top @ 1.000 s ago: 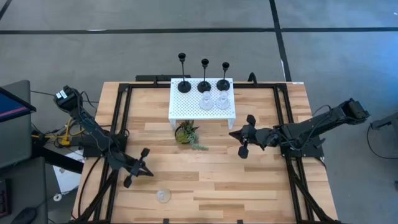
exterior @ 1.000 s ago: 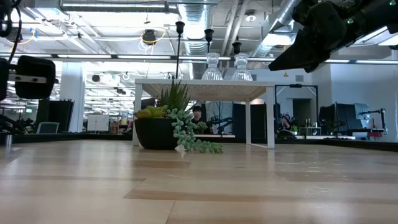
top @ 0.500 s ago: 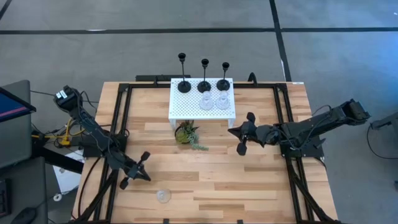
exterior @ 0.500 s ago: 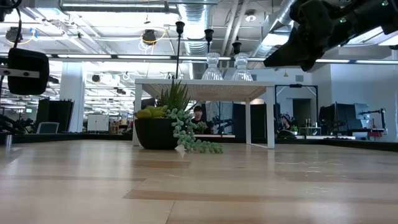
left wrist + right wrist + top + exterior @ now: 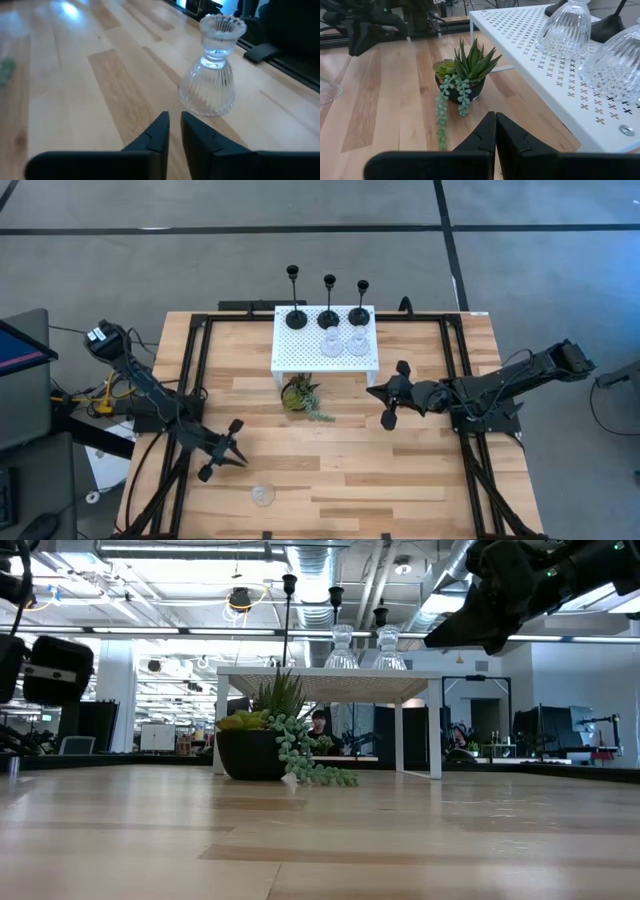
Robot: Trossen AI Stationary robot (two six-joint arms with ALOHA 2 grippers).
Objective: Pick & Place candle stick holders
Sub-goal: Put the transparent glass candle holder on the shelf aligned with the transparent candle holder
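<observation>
**Desk:** Where do things stand around the white perforated stand (image 5: 327, 345)?

**Photographer:** Three black candle stick holders (image 5: 328, 315) line the stand's far edge, with two clear glass holders (image 5: 344, 342) just in front of them on its top. A third glass holder (image 5: 262, 495) sits alone on the table, well away from the stand toward the near edge. The left gripper (image 5: 220, 452) hovers near that lone piece, fingers almost together. The right gripper (image 5: 390, 396) hangs beside the stand's right side, fingers pressed closed, holding nothing.

**Desk:** And the risk?

**Photographer:** In my judgement, the lone glass. With fingers this narrow, an approach would likely nudge the ribbed glass and tip or slide it rather than straddle it. Glass is slick, so a shallow pinch may slip. On the right, a swing toward the stand could clip the potted plant (image 5: 298, 394) in front of it, or topple the tall, thin-stemmed black holders.
</observation>
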